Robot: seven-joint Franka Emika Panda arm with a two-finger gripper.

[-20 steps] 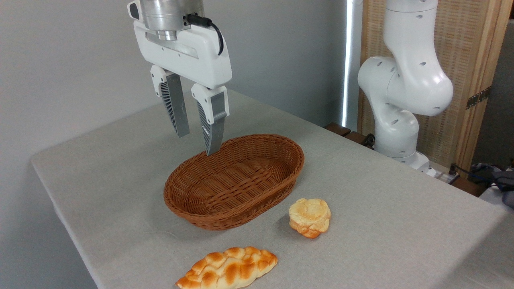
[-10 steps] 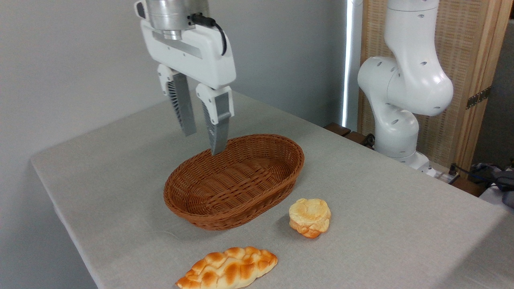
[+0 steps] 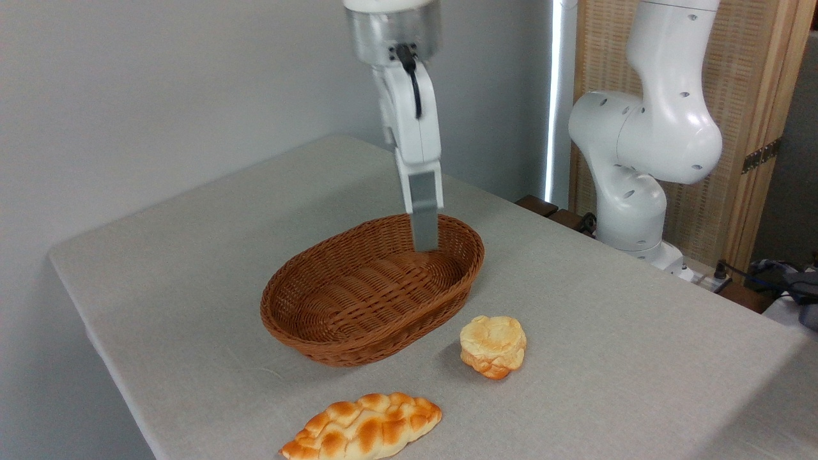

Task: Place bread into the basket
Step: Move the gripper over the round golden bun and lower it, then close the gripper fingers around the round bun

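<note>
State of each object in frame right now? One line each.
gripper: seen edge-on above the basket's far end, holding nothing; open or shut cannot be told
basket: upright on the table, empty
bread: on the table, right of the basket, not grasped
braided loaf: lying flat at the table's front edge
</note>
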